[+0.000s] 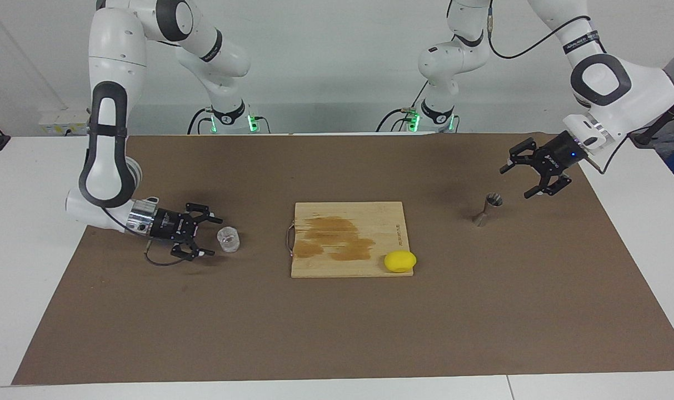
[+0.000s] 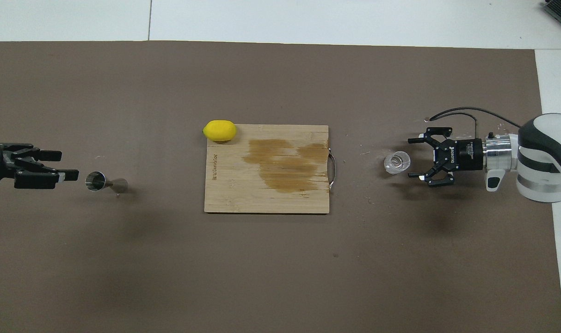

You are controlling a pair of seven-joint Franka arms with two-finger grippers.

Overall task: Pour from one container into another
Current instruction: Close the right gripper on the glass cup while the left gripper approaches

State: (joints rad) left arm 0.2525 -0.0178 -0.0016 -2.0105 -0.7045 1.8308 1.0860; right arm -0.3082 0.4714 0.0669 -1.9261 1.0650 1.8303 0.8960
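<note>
Right gripper (image 1: 210, 237): down low at the right arm's end of the bench, lying sideways, fingers spread wide, gripping nothing, tips pointing at the glass cup.
Glass cup (image 1: 228, 239): standing upright on the brown mat (image 1: 337, 333), just beside those fingertips, not between them; it looks untouched.
Left gripper (image 1: 519, 179): up in the air at the left arm's end of the bench, tilted down, fingers released and apart, holding nothing.
Jigger (image 1: 488, 208): upright on the mat, just beside the left gripper and below it, clear of the fingers.
Cutting board (image 1: 314, 261): middle of the bench, between cup and jigger, with a dark stain across the wood.
Lemon (image 1: 400, 261): sitting on the board's corner, toward the left arm's end, farther from the robots.
</note>
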